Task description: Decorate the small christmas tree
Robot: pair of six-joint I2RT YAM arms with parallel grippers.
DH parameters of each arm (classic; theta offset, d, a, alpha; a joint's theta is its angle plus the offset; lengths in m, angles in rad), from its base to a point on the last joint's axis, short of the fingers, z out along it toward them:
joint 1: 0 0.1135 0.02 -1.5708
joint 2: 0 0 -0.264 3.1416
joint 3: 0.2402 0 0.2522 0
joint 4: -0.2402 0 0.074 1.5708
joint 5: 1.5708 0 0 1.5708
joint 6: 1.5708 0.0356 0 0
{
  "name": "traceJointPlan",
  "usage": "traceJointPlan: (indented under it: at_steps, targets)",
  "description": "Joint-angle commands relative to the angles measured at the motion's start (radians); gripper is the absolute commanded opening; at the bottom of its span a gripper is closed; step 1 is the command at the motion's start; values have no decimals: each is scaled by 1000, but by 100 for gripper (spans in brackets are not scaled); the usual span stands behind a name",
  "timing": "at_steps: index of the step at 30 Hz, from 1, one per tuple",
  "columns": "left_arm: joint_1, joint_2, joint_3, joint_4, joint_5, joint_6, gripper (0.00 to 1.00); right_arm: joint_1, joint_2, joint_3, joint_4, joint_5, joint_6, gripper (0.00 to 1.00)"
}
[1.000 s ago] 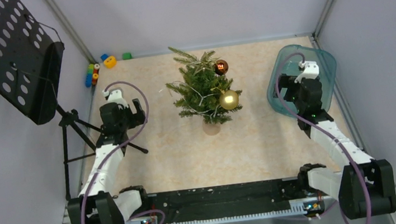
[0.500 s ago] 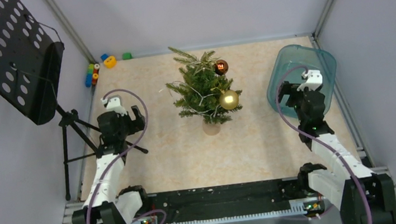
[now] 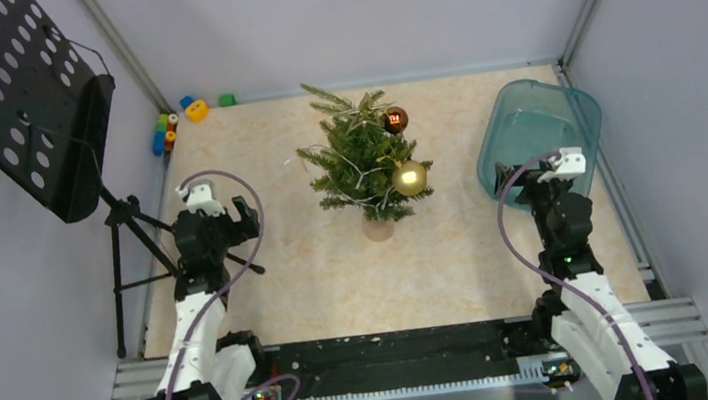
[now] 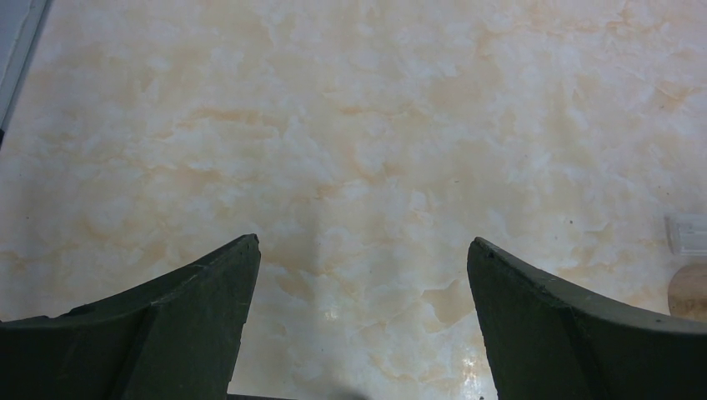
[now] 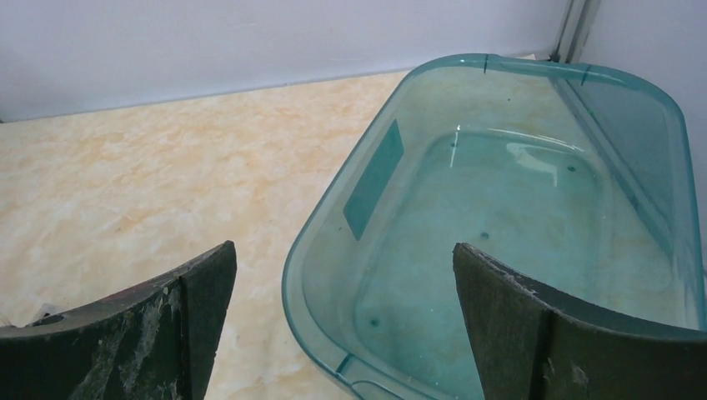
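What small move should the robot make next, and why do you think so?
Probably pull both arms back to rest. The teal bin looks empty, the left hand and right hand are open and hold nothing, and the small christmas tree already carries a gold ball and a red ball, so no ornament seems left to hang.

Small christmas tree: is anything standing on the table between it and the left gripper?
Nothing visible does: only bare tabletop lies between the open left gripper and the small christmas tree.
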Motion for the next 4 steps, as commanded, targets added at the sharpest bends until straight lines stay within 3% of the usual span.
traceJointPlan:
  at_steps: [1, 4]
  targets:
    - [9, -24, -20, 62, -9, -23, 99, -3, -49, -9, 29, -2, -10, 99]
    - [9, -30, -30, 84, -17, -20, 99, -3, -56, -15, 23, -7, -4, 99]
